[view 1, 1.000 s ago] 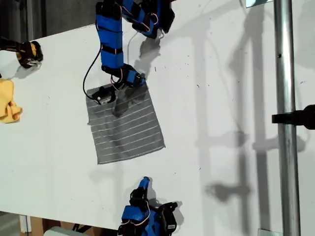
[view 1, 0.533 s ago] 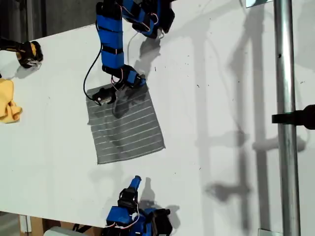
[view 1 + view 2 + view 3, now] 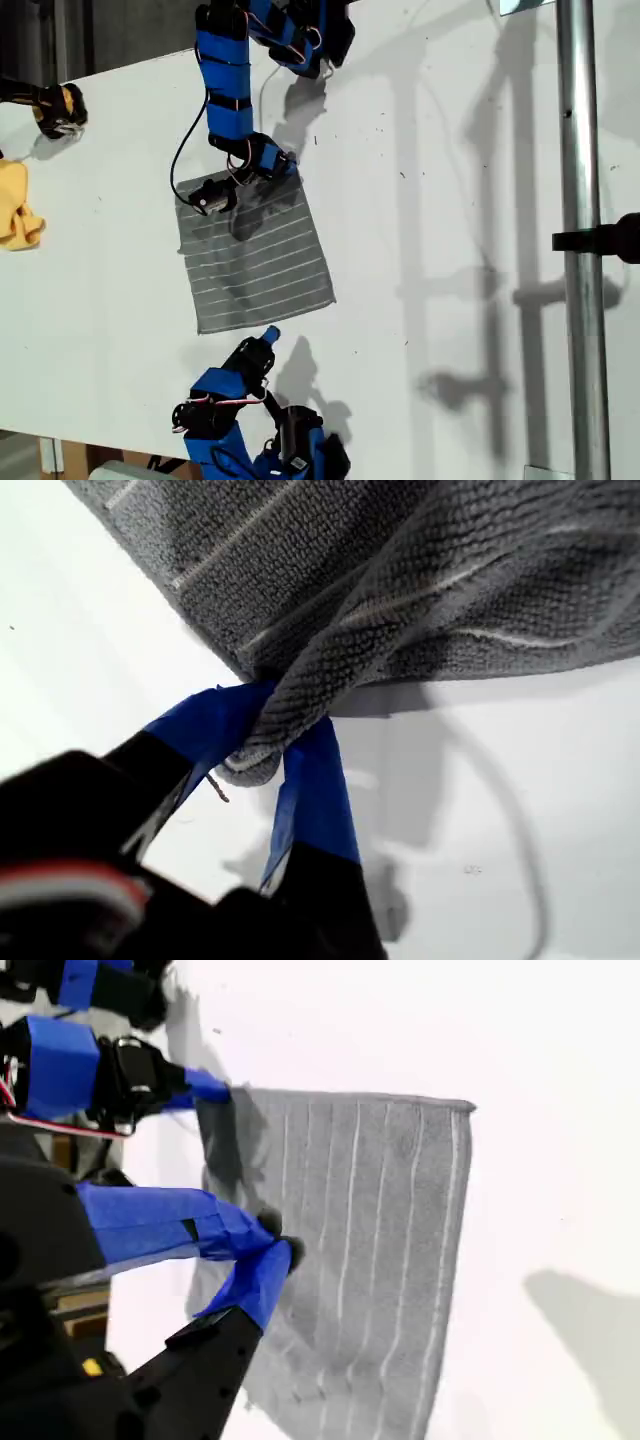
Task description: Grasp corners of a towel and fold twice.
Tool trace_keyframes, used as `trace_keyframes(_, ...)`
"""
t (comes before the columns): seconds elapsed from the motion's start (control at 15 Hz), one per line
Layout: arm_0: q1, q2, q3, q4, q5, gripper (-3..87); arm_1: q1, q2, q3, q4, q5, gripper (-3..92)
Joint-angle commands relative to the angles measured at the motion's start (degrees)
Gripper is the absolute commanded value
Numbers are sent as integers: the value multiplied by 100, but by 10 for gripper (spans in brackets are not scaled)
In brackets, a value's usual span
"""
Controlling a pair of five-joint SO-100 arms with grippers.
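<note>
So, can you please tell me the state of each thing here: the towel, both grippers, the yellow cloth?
towel: spread flat on the white table, unfolded, one corner pinched and lifted
my first gripper: shut on that towel corner
my second gripper: jaws closed together, holding nothing, above the towel's near edge
yellow cloth: crumpled, lying apart at the exterior view's left edge
</note>
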Motion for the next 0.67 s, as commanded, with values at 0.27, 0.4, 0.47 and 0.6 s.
trace_keyframes(0.27,281,-1758,-2145,589,694,-16,-53,237,-264,-88,53,-1)
trace_keyframes(0.4,281,-1942,-2294,633,668,-16,-44,237,-255,-88,53,-1)
trace_keyframes(0.47,272,-1960,-2312,659,642,-8,-35,237,-246,-97,35,-1)
trace_keyframes(0.6,220,-1934,-2312,747,422,244,-9,237,-229,-123,18,-1)
